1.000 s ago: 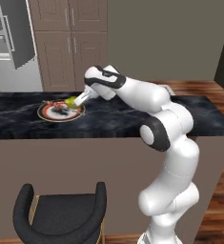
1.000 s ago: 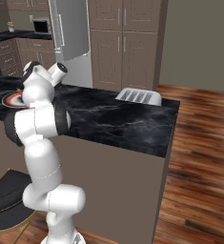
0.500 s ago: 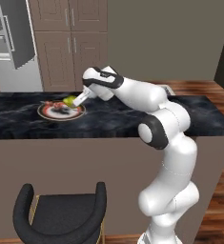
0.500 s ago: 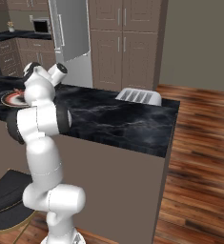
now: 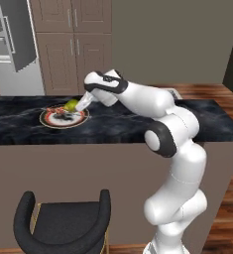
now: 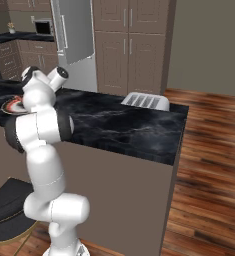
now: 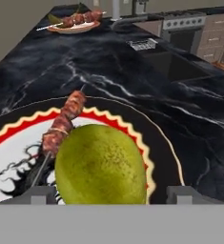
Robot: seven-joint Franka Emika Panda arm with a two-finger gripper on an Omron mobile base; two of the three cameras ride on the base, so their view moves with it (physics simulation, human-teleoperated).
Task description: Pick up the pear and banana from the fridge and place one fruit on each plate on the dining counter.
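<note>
- Leftmost in the left base view, the round white plate with a dark rim and reddish pattern (image 5: 62, 118) lies flat on the glossy black, white-veined marble worktop (image 5: 118, 124) of the dining island.
- On that plate, in the hand view, a brown meat skewer (image 7: 63, 125) lies to the left, touching or just beside the roundish yellow-green pear (image 7: 101, 165).
- Centrally, the pear rests on the plate between the two dark fingertips (image 7: 42, 194) of the tool (image 7: 108, 195); it sits straight ahead along the tool's line of sight, close in.
- The jaws stand wide, with a gap showing on either side of the pear, so the tool looks to be open and no longer clamping it, though contact at the left tip is hard to rule out.
- Judged from this, the pear is placed; the coming move is probably a straight pull back away from the fruit, without nudging it.
- Far up the worktop, a second plate (image 7: 70, 29) carries another skewer.
</note>
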